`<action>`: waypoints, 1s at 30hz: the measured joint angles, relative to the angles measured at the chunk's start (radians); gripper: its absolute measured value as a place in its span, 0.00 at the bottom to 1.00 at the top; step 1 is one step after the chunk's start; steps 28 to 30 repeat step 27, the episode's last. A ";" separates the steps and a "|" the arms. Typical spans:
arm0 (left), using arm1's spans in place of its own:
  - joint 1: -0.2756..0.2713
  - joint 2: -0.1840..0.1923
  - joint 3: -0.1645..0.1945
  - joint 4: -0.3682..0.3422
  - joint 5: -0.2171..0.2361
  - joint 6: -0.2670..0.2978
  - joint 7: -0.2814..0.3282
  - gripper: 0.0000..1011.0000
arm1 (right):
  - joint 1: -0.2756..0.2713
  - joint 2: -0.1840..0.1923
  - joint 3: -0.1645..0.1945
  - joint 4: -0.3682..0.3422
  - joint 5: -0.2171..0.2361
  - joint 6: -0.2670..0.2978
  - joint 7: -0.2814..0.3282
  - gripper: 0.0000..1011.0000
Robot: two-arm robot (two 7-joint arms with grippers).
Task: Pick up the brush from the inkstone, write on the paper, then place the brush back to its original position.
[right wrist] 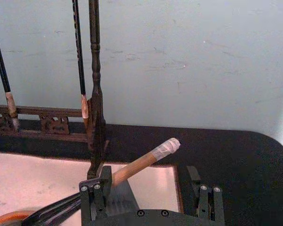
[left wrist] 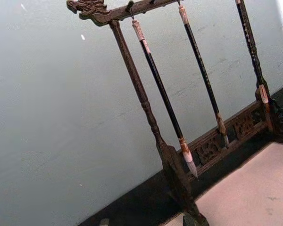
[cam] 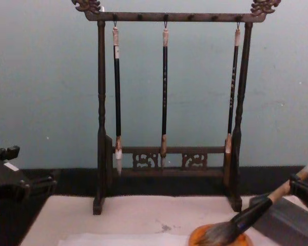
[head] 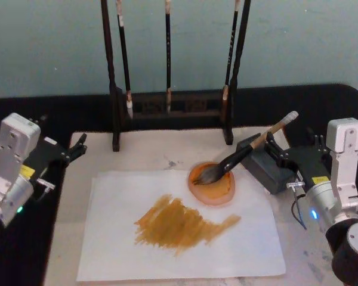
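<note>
The brush (head: 238, 158) lies tilted. Its bushy head rests in a shallow orange dish (head: 222, 192) and its tan handle leans across the dark grey inkstone (head: 268, 173). My right gripper (head: 275, 150) is open just right of the inkstone. In the right wrist view the handle (right wrist: 141, 162) passes by one of its fingers (right wrist: 95, 197) without being gripped. The white paper (head: 119, 250) lies flat on the cream mat (head: 149, 152) and carries a broad orange-brown smear (head: 179, 223). My left gripper (head: 77, 146) sits idle at the mat's left edge.
A dark wooden brush stand (head: 170, 110) stands behind the mat with three thin brushes (cam: 165, 92) hanging from its top bar. A black cloth (head: 59, 110) covers the table around the mat. A pale wall lies behind.
</note>
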 joint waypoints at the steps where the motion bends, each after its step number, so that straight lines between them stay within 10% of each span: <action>1: 0.000 0.000 0.000 0.000 0.000 0.000 0.000 1.00 | 0.000 0.000 0.000 0.000 0.000 0.000 0.000 0.99; 30: 0.000 0.000 0.000 0.000 0.000 0.000 0.000 1.00 | 0.000 0.000 0.000 0.000 0.000 0.000 0.000 0.99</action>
